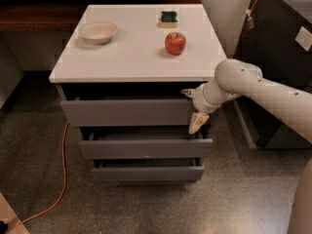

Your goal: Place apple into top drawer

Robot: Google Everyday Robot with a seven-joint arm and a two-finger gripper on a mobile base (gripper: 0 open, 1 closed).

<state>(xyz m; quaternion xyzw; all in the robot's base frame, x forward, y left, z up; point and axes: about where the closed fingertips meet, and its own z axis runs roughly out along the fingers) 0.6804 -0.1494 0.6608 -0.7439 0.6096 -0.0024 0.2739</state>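
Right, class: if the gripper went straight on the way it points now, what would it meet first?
Probably the top drawer, at its front's right end, where the gripper sits; depth is unclear.

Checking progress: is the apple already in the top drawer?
No, the apple sits on the tabletop, while the gripper is at the top drawer's right end.

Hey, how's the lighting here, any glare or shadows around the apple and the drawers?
Camera view: the white tabletop shows no glare; the apple casts a faint soft shadow; the gap above the top drawer is deep in shadow; the gripper, at that drawer's right end, is evenly lit.
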